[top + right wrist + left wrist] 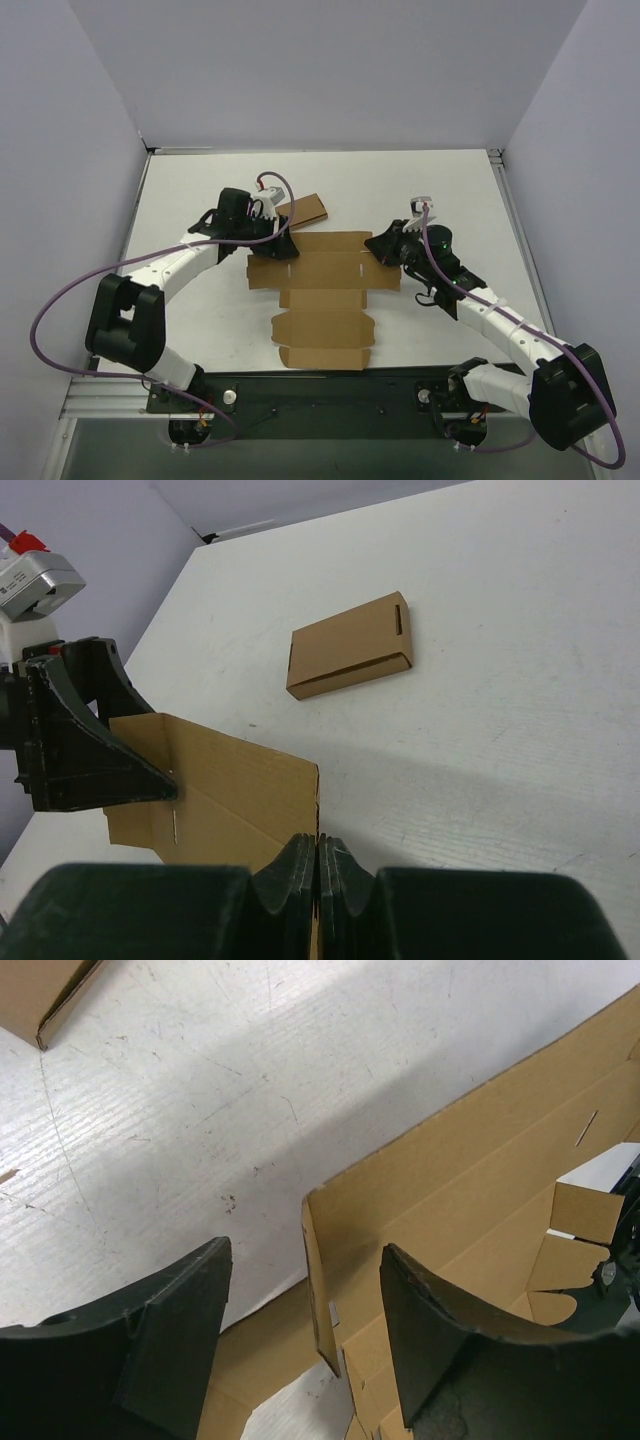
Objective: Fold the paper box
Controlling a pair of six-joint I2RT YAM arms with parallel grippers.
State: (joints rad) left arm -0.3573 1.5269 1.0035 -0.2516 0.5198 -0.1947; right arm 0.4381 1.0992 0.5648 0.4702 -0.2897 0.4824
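Observation:
The paper box (325, 292) is spread out as a brown die-cut sheet, its far side held up off the table. My left gripper (284, 246) is at its far left corner and stands open. In the left wrist view a raised side flap (318, 1290) stands on edge between the two fingers, with a gap on each side. My right gripper (386, 250) is at the far right corner. In the right wrist view its jaws (318, 852) are shut on the thin edge of the raised cardboard panel (240, 780).
A smaller flat brown box (303, 210) lies just behind the sheet, also seen in the right wrist view (350, 645). Grey walls enclose the white table (440, 190) at the back and both sides. The arm bases sit along the near edge.

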